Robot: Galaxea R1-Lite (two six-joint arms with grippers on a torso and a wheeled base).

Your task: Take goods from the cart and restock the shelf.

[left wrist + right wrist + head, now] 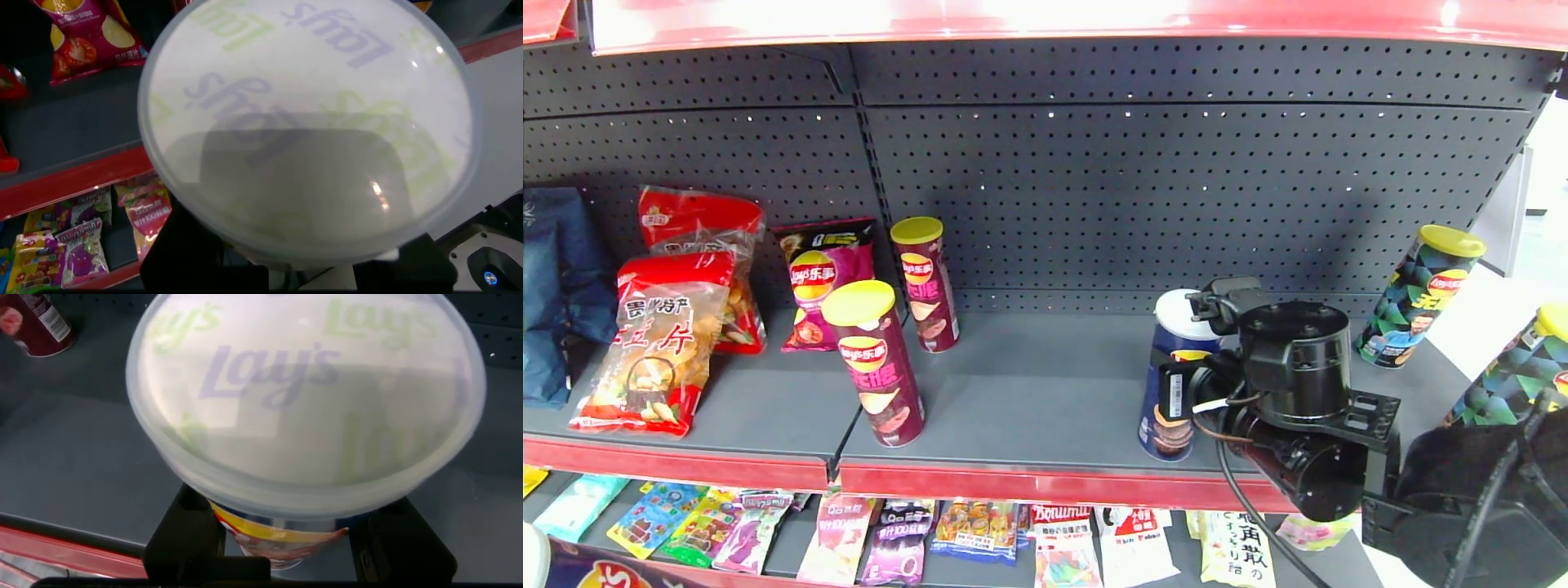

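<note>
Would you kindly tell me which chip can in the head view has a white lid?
The dark blue can and the one at the bottom left edge; every other can's lid is yellow.

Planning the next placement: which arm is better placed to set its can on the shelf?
Right, probably. The right gripper holds the blue can upright over the shelf deck; the left arm's white-lidded can appears farther out, across the shelf's red front edge.
</note>
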